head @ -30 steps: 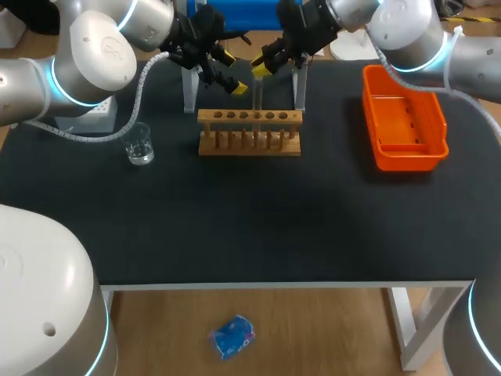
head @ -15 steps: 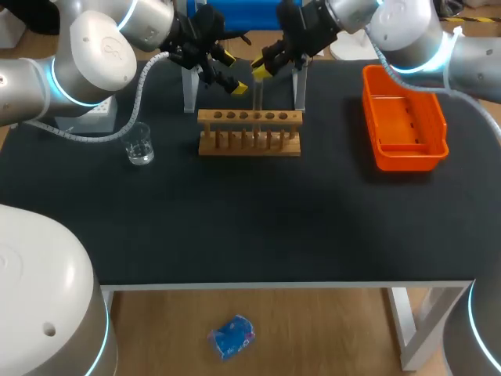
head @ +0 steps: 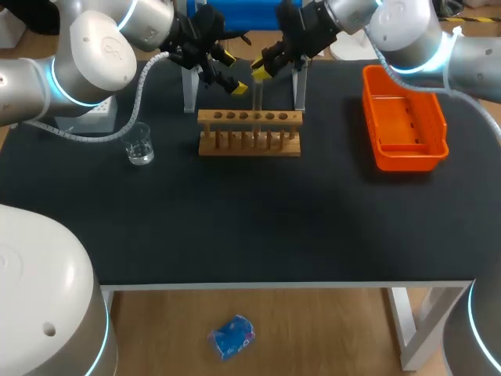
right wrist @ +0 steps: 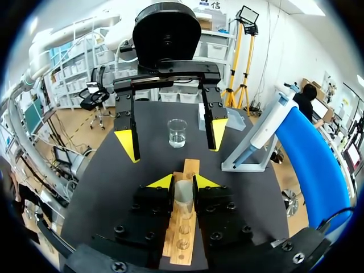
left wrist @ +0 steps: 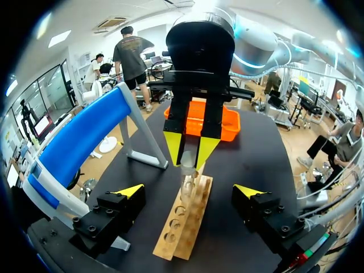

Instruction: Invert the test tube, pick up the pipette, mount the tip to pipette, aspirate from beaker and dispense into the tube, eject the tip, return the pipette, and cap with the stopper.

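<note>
Clear glass test tube (right wrist: 183, 196) pinched upright in right gripper (right wrist: 183, 182).
Standing under its 2 yellow tips, in wooden rack (left wrist: 185, 224); left gripper (head: 232, 72) just ahead, spread wide, holding nothing.

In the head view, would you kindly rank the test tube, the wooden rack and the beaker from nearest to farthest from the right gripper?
1. test tube, between the right gripper's fingers.
2. wooden rack, around the tube's lower end, mid-table.
3. beaker, off at the table's left side.
</note>
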